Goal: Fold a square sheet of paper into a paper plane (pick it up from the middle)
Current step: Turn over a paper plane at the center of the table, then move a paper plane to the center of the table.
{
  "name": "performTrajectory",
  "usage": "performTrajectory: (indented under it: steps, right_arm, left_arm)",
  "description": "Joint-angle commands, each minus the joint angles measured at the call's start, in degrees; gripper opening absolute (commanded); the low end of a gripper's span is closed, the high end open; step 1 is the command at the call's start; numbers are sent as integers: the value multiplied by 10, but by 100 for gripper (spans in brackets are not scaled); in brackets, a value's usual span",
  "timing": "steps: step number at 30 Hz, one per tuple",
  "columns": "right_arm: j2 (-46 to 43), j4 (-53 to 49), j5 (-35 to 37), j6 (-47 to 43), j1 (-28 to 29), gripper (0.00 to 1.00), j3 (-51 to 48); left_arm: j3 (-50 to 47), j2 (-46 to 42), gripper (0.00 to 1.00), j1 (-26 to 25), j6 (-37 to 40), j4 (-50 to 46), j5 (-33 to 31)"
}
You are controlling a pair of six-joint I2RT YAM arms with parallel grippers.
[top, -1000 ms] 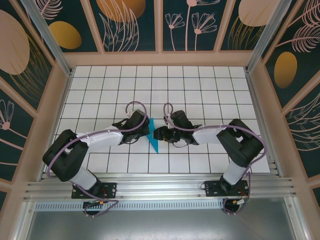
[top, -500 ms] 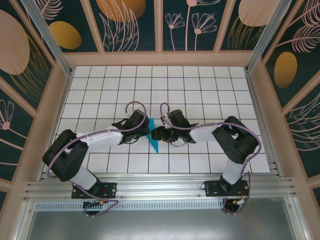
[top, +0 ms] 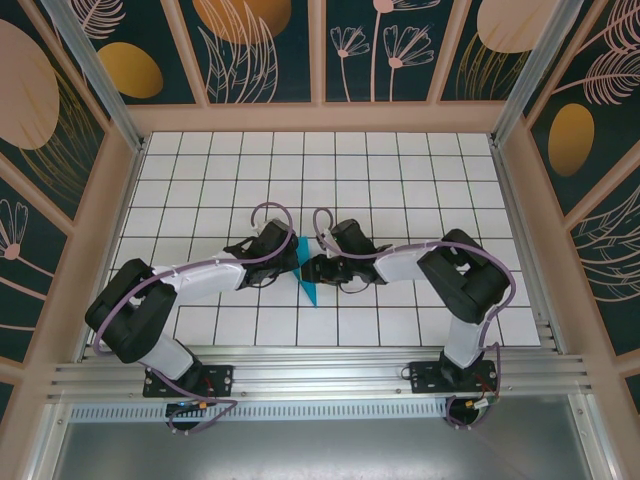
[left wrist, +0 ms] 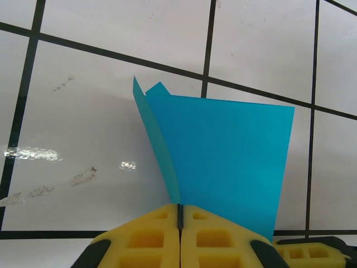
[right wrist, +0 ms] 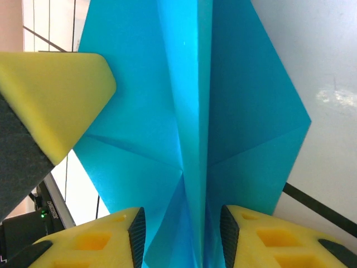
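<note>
From above, the paper plane lies on the gridded worktop as a narrow teal dart. My left fingers meet its left side and my right fingers its right side.

In my left wrist view, my left fingers are pressed together, pinching the paper plane's near edge, and one flap stands upright above the worktop.

In my right wrist view, my right fingers stand narrowly apart on either side of the paper plane's raised centre crease. I cannot tell whether they touch it. One left finger sits just left of the plane.
</note>
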Motion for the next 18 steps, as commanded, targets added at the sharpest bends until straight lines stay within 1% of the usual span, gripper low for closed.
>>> performTrajectory:
  steps: [1,7,11,13,14,15,16,18]
  right_arm:
    - [14,-24,14,-23,10,39,21]
    - [10,-31,29,-30,14,28,23]
    - [-1,-52,46,-37,14,14,31]
    - [-15,-66,59,-40,14,9,37]
    - [-26,-81,76,-43,14,7,41]
    - [-36,-99,98,-46,14,6,47]
    - [-47,-123,126,-49,13,5,54]
    - [-64,-179,192,-56,10,5,73]
  left_arm:
    - [-3,-6,8,5,4,4,0]
    - [-3,-7,10,6,2,3,2]
    - [1,-17,16,7,-1,3,13]
    - [5,-28,20,6,-4,7,26]
    - [7,-38,23,7,-7,8,30]
    - [10,-47,27,7,-9,8,31]
    - [11,-64,33,6,-13,7,25]
    - [-2,-111,41,7,-24,22,0]
